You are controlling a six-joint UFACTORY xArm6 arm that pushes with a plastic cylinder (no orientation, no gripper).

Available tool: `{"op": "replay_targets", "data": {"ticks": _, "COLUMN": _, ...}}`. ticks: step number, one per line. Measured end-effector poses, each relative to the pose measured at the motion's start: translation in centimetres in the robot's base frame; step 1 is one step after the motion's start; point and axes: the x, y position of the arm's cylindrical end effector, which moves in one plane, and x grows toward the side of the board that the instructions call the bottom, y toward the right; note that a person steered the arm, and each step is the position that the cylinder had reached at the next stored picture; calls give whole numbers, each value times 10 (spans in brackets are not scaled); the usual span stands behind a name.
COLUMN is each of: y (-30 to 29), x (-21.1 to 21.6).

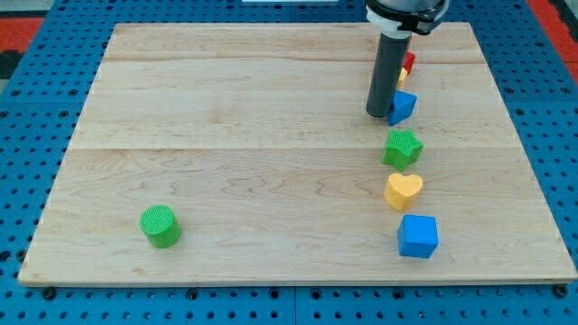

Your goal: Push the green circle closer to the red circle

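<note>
Desk: Rod first, please. Where is my tip [377,114]?

Photographer: It ends a straight dark rod with no jaws at all, holding nothing, and stands on the wooden board [226,162] in the view's upper right. It sits just beside the blue block [404,106], on that block's left; whether the 2 touch cannot be told.

Desk: Now front to back.

Photographer: Nearest the view's bottom, a blue cube [417,236] sits at lower right, and the green circle [161,226] stands alone at lower left, well apart from everything else. It is a short upright cylinder with a finely ribbed top, its axis vertical, so it points no way across the board. Above the cube comes a yellow heart [403,190], then a green star [403,148], also ribbed, then the angular blue block by my tip.

Desk: Anything hidden?

Photographer: Behind the rod only a sliver of a red block [409,62] shows, its shape unreadable, with a scrap of yellow [402,78] just below it. The housing above the rod is cut off by the view's upper edge.

Desk: Setting?

Photographer: Pale planked wood with visible grain, lying on a blue perforated surface [27,108].
</note>
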Motion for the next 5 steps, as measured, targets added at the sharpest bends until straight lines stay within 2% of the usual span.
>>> {"op": "replay_targets", "data": {"ticks": 1, "y": -72, "x": 37}}
{"op": "replay_targets", "data": {"ticks": 2, "y": -94, "x": 167}}
{"op": "replay_targets", "data": {"ticks": 3, "y": -106, "x": 236}}
{"op": "replay_targets", "data": {"ticks": 4, "y": -177, "x": 229}}
{"op": "replay_targets", "data": {"ticks": 5, "y": -239, "x": 191}}
